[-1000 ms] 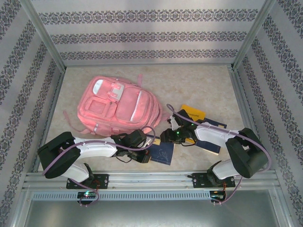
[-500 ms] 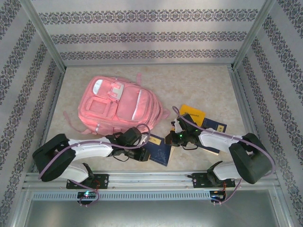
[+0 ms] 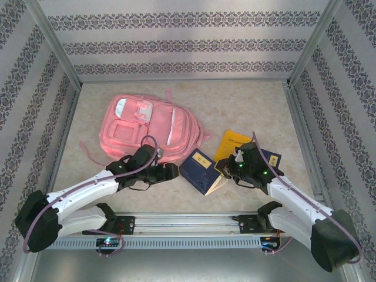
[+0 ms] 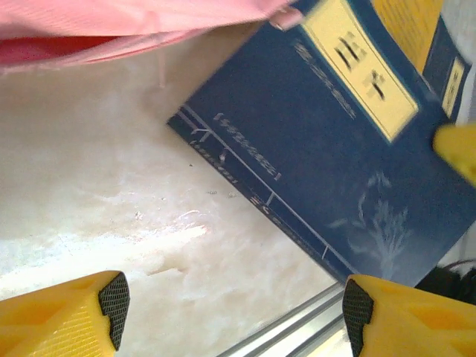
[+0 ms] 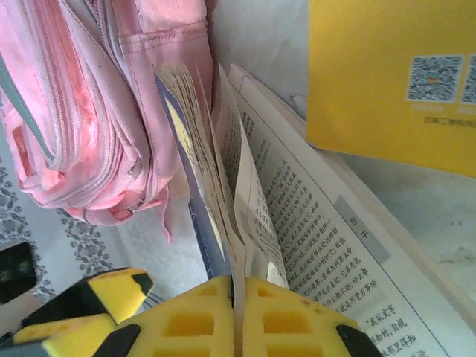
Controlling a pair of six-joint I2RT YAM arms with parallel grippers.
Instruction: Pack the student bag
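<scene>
The student bag (image 3: 147, 130) lies flat at the left middle of the table, pink, pockets up; its side shows in the right wrist view (image 5: 97, 111) and its edge in the left wrist view (image 4: 111, 30). A dark blue book (image 3: 201, 170) rests just right of the bag's lower corner, partly open. My right gripper (image 3: 226, 167) is shut on a few of its pages (image 5: 238, 290), the printed text facing up. My left gripper (image 3: 170, 172) is open beside the book's left edge (image 4: 232, 312), nothing between its fingers (image 4: 111, 301). The blue cover (image 4: 320, 149) fills that view's right.
A yellow book (image 3: 234, 143) (image 5: 394, 82) lies behind the right gripper, and another dark blue book (image 3: 271, 158) lies to its right. The metal rail (image 3: 188, 220) runs along the near edge. Patterned walls enclose the table.
The left gripper opened and moved up towards the bag. The right gripper shut on the book's pages.
</scene>
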